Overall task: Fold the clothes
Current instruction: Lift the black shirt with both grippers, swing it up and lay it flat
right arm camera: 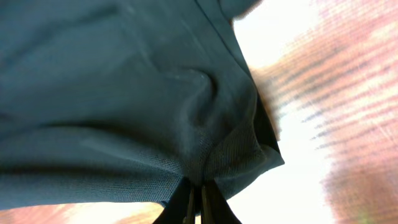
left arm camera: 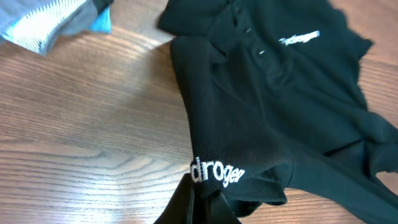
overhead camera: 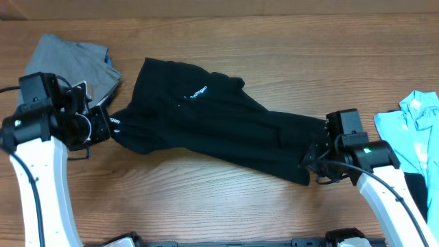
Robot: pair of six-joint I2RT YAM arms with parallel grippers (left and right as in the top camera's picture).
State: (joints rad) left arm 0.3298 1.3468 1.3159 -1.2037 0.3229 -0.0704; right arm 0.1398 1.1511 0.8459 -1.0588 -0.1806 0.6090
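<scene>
A wood-grain tabletop (overhead camera: 274,41) fills the overhead view, with clothes spread across it. The black shirt (overhead camera: 206,120) lies across the middle, stretched on a slant from the upper left to the lower right. It is rumpled rather than flat, and small white lettering (overhead camera: 197,93) shows on its chest.

The left fingers (overhead camera: 104,127) sit at the shirt's left end, closed together on the edge of a sleeve. In the left wrist view the cloth gathers into a pinch at the bottom of the picture. A second line of white lettering (left arm camera: 216,173) runs along the sleeve hem just above the pinch. The shirt's button placket shows further up in that view.

The right fingers (overhead camera: 314,162) are at the shirt's lower right end, likewise clamped on the fabric. The right wrist view shows the dark cloth drawn into folds that meet where the two finger tips press together, with bare wood to the right.

A grey garment (overhead camera: 72,62) lies crumpled at the upper left, just behind the left arm and near the shirt without clearly touching it. A light-blue garment (overhead camera: 418,127) lies at the right edge, apart from the shirt. Another dark piece of cloth (overhead camera: 417,191) lies below it, partly cut off by the frame.
</scene>
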